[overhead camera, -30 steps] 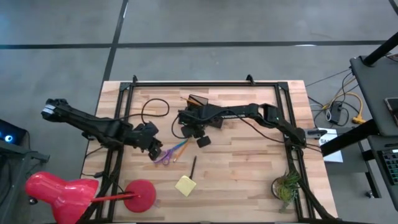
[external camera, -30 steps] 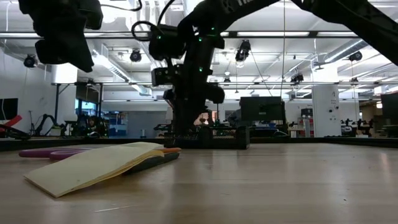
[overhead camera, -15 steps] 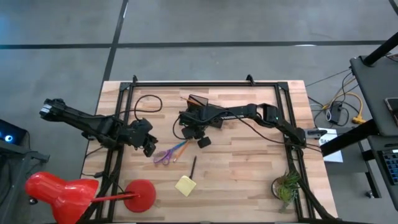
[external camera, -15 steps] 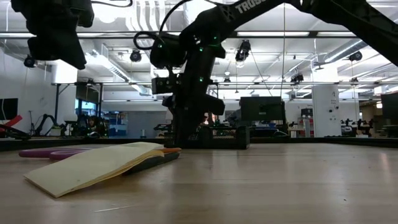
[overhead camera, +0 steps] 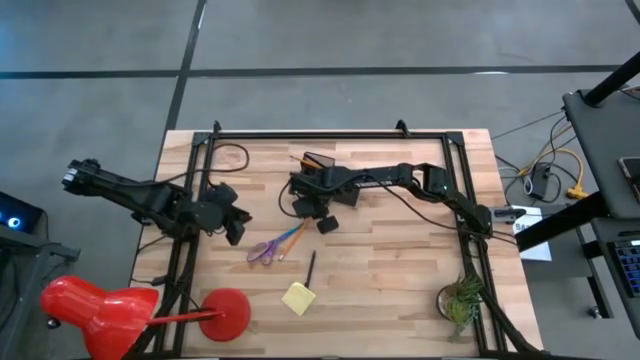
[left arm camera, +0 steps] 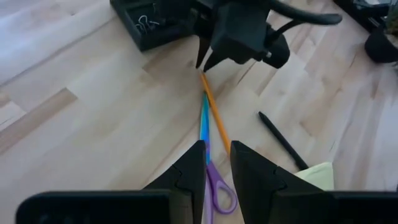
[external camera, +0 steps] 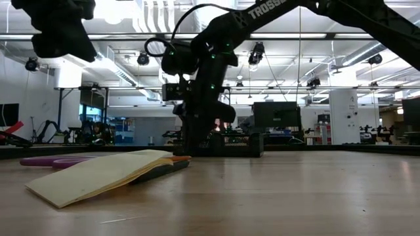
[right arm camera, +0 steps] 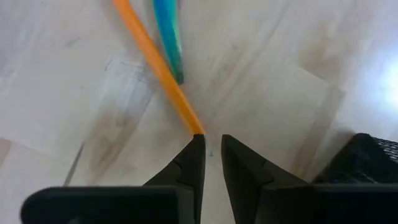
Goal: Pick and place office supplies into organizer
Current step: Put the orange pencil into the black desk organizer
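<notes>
The right gripper [right arm camera: 210, 146], nearly closed with a thin gap, stood at the orange pencil's [right arm camera: 158, 74] tip (not holding it), mid-frame beside the organizer [overhead camera: 318, 163]. The left gripper [left arm camera: 216, 167], narrowly open, held nothing.

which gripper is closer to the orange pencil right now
Right. The right gripper hangs just over the orange pencil at its tip, fingers narrowly apart; the left gripper hovers off beyond the scissors' handle end.

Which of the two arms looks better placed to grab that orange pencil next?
The right one, probably. Its pincer hangs just over the tip of the orange pencil, beside the organizer. The left pincer sits off toward the table's left edge, away from the pencil.
</notes>
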